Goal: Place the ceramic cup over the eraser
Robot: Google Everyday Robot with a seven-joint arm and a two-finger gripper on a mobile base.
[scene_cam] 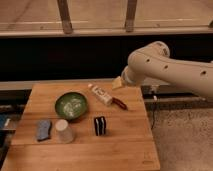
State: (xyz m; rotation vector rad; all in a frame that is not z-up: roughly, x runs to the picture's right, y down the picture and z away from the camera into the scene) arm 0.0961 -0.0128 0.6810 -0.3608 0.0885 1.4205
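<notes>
End effector (118, 82) hangs unclenched, empty, above the table (125, 150); the eraser (100, 126) stands upright near the ceramic cup (64, 131).

You see a dim, warm-lit wooden table (125, 145), faint shadows, the whole view soft and grainy; the gripper (118, 82) hangs pale over the far edge against a black band (60, 60).

The wooden table (120, 150) carries a green bowl (71, 105), ceramic cup (63, 131), eraser (100, 126), blue-grey pad (43, 130) and white bottle (102, 95).
</notes>
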